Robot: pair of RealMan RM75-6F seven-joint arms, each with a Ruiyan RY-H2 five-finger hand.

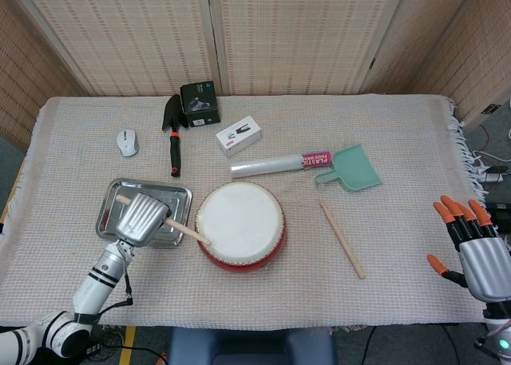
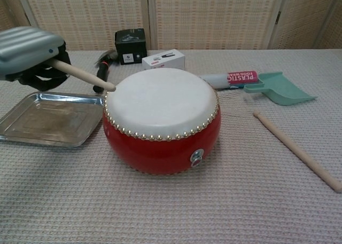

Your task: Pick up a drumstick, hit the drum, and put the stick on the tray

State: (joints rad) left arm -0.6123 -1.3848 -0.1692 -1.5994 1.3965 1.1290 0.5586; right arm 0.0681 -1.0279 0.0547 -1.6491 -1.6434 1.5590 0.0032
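My left hand (image 1: 142, 217) (image 2: 33, 60) hovers over the metal tray (image 1: 128, 229) (image 2: 32, 127) and grips a wooden drumstick (image 1: 182, 230) (image 2: 84, 77). The stick's tip reaches the left rim of the red drum with a white skin (image 1: 240, 224) (image 2: 160, 118); whether it touches is unclear. A second drumstick (image 1: 342, 240) (image 2: 297, 150) lies on the cloth right of the drum. My right hand (image 1: 473, 251) hangs open beyond the table's right edge, holding nothing.
Behind the drum lie a plastic-wrap roll (image 1: 279, 164), a teal scoop (image 1: 353, 169), a white box (image 1: 238, 135), a black box (image 1: 200, 102), a black-and-red trowel (image 1: 173, 137) and a white mouse (image 1: 127, 142).
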